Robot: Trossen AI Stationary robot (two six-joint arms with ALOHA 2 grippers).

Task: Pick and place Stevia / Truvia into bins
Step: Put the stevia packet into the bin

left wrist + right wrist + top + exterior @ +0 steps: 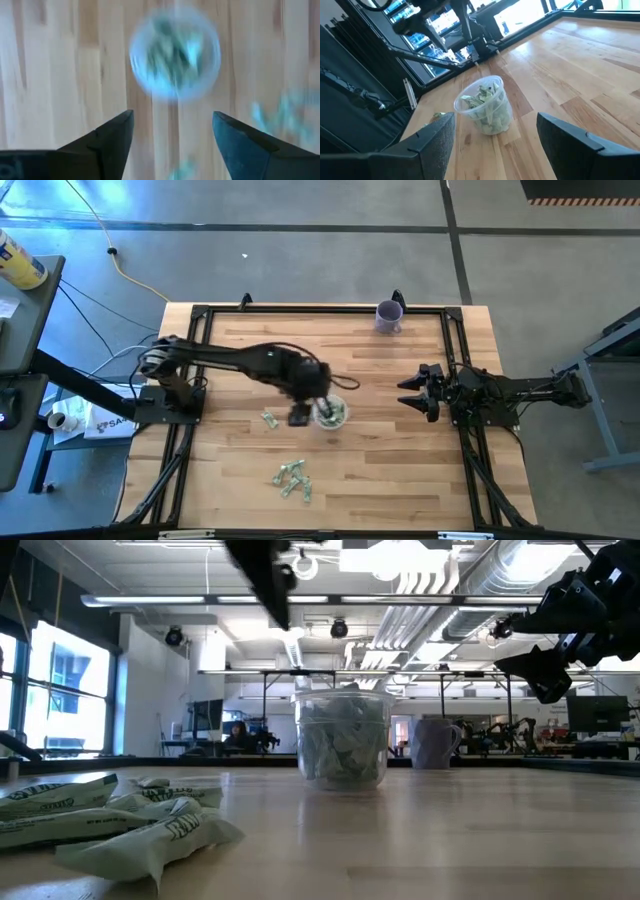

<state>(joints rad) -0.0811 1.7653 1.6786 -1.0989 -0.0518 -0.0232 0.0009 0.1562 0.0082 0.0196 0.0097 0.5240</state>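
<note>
Left gripper (318, 402) over clear cup (331, 415) (sachets inside); loose sachets (293, 478) near front edge; right gripper (415, 393) apart.

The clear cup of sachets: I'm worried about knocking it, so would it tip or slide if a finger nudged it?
The clear cup looks thin-walled and holds only paper sachets, so it is probably light and would slide easily on the smooth wooden table. It stands about as tall as wide, so a nudge near the rim might tip it.

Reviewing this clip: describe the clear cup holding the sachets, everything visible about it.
The clear cup is a small round tub of see-through plastic, standing upright on the wooden table near its middle. It is filled most of the way with crumpled pale green and white sachets. Nothing grips it: the left end effector hangs open just beside and above it. A purple cup stands far off.
</note>
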